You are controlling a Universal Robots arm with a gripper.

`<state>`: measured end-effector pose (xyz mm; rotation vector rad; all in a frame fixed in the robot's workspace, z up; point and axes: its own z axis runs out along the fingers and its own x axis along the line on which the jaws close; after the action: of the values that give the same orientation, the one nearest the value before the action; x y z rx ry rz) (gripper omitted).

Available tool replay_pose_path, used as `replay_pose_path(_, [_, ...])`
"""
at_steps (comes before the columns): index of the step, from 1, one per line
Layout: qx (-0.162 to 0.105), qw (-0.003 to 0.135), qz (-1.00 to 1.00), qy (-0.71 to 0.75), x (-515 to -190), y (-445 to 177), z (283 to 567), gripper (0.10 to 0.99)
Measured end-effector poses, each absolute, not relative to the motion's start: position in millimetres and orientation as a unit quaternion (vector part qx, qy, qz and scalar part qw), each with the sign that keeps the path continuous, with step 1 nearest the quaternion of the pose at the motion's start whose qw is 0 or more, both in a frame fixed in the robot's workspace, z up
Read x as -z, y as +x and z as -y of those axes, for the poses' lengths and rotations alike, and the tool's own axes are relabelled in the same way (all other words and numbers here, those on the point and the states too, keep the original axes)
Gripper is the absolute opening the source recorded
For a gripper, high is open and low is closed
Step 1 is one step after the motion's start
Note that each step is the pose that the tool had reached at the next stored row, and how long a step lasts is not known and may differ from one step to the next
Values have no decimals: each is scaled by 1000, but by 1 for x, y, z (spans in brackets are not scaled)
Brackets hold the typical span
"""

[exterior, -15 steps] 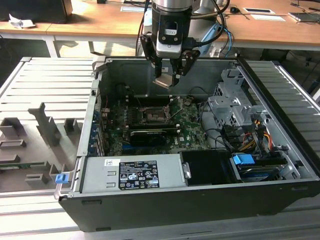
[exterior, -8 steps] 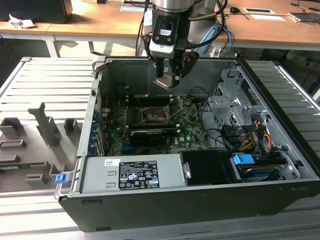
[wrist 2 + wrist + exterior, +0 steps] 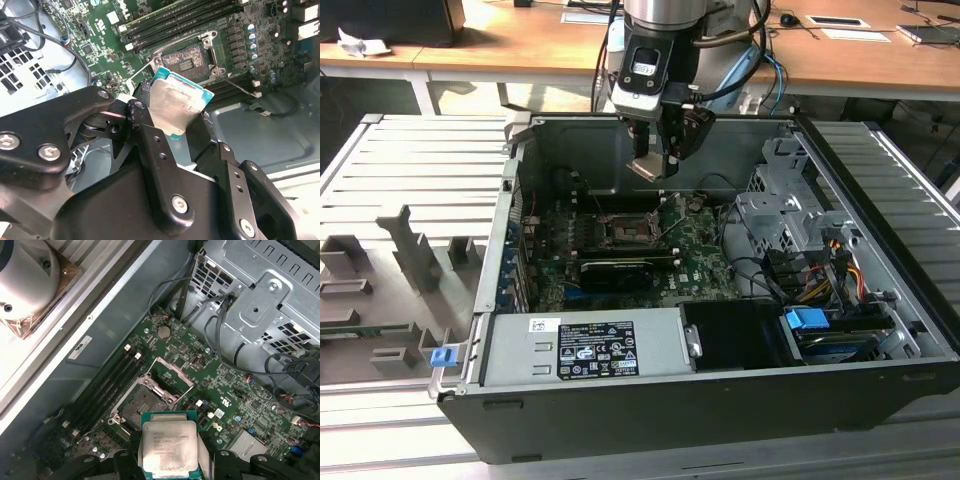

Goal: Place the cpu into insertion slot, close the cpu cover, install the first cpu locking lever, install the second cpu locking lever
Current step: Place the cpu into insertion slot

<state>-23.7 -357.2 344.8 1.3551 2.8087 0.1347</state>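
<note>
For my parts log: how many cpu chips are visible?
1. The cpu is held in the hand above the motherboard, not yet in the empty insertion slot. Others may be hidden.

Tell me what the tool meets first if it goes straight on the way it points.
Probably the square dark insertion slot on the green motherboard; the tool, shut on the small silver-topped square cpu, points down over it, though depth is unclear.

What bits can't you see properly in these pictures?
- Small square silver-topped cpu: underside faces away in both wrist views; lower edge behind the black gripper.
- Square dark insertion slot: pins too small, exterior view.
- Green motherboard: near edge behind the grey labelled metal box, exterior view.
</note>
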Motion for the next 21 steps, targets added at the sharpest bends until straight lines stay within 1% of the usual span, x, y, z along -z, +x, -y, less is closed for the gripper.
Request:
replay_pose_path(7, [-43, 10, -898, 437, -341, -24, 357, 529])
replay_pose_path(13, [-42, 13, -873, 486, -340, -24, 357, 529])
replay_pose_path(21, [-42, 13, -867, 496, -340, -28, 357, 529])
